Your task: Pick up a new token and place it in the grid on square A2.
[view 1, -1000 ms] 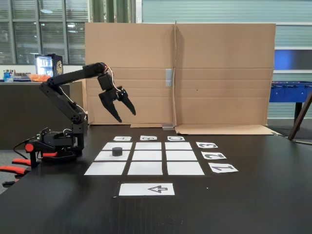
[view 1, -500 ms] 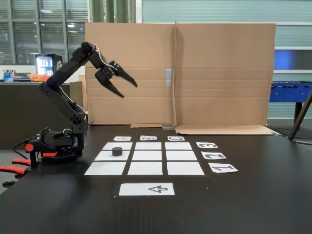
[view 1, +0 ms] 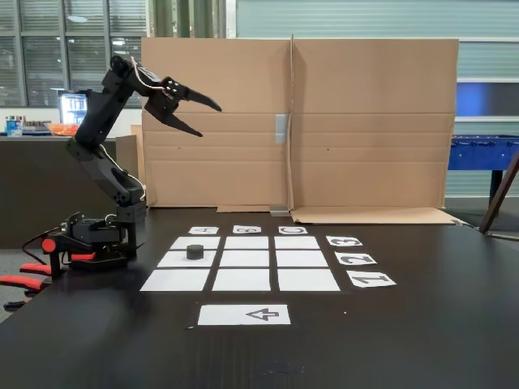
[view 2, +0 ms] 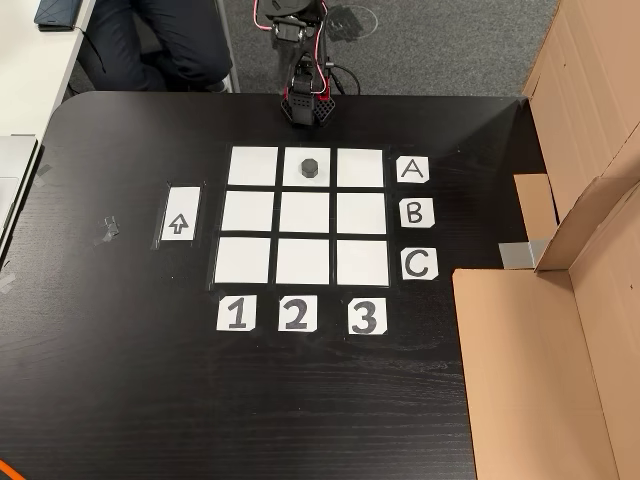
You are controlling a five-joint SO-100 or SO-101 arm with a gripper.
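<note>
Sitting on square A2 point(view 2: 309, 167), the middle cell of the grid's point(view 2: 309, 260) far row beside label A point(view 2: 412, 170) in the other view, the token point(view 2: 310, 166) looks placed. High at the left of the fixed view, the gripper point(view 1: 209, 119) hangs empty with jaws partly open. I judge the matte puck light and rigid, best pinched across its round sides.

Token point(view 2: 311, 166) on square A2 point(view 2: 322, 178), middle of grid point(view 2: 306, 215) row nearest arm base point(view 2: 304, 105); pincer point(view 1: 208, 118) high above table.
</note>
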